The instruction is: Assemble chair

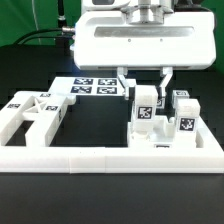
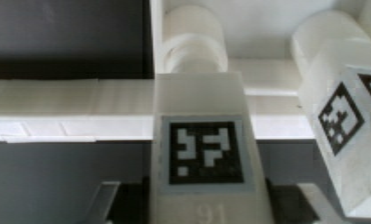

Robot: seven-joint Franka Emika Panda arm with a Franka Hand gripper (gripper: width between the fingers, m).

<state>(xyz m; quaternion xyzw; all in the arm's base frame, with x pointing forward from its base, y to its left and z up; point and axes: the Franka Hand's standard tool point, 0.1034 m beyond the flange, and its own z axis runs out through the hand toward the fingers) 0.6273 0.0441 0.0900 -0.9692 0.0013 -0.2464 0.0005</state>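
item: chair post, one of a set of chunky white plastic parts
nearest: rail point(image 1: 110, 157), low, lying on the table point(image 1: 100, 195) across the front of the parts
post point(image 1: 146, 108): upright, tag towards the exterior camera, in the cluster at the exterior view's right, between the fingers of the gripper point(image 1: 145, 86)
handling, judged: rigid, light, smooth-sided so likely slippery, not fragile; best taken on two flat opposite sides near the top
jaws: part spread, one finger on each side of the post; cannot tell whether the pads press it
in the way: other posts point(image 1: 183, 120) just beside it, little room for a finger and easy to knock; frame piece point(image 1: 30, 110) well apart at the exterior view's left
farthest: marker board point(image 1: 95, 87), flat, behind the parts
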